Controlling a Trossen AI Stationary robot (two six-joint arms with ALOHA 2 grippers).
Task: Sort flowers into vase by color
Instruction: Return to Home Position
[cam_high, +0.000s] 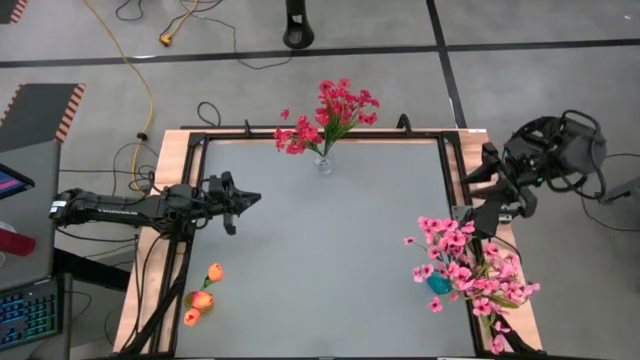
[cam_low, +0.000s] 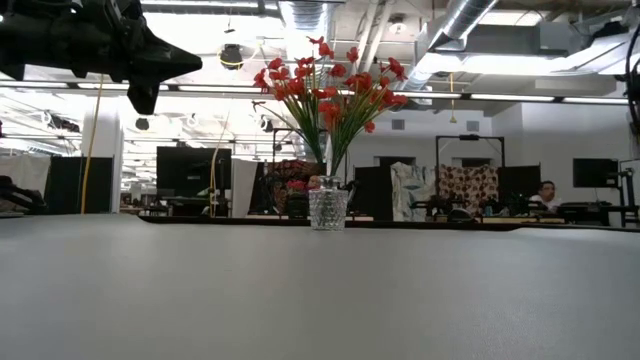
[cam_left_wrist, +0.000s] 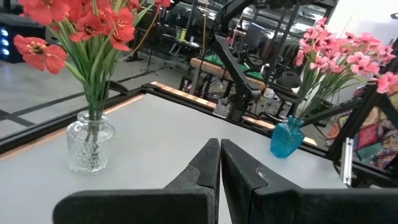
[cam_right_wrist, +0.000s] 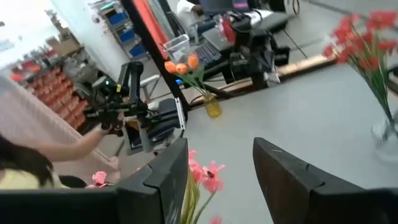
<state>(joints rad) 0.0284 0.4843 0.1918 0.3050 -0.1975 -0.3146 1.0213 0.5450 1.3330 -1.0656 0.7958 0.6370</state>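
Left gripper (cam_left_wrist: 219, 143) closed, arm stretched level at left side; right gripper (cam_right_wrist: 219, 148) parted, arm folded at right side

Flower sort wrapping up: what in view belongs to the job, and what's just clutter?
Job: red flowers, glass vase; pink flowers, blue vase; orange tulips, yellow vase; left gripper, right gripper, at the table's sides.
Clutter: yellow cable, keyboard, person beyond.

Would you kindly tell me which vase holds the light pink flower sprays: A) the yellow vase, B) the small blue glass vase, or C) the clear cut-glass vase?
B: the light pink flower sprays stand with their green stems in the small blue glass vase, as the left wrist view shows.
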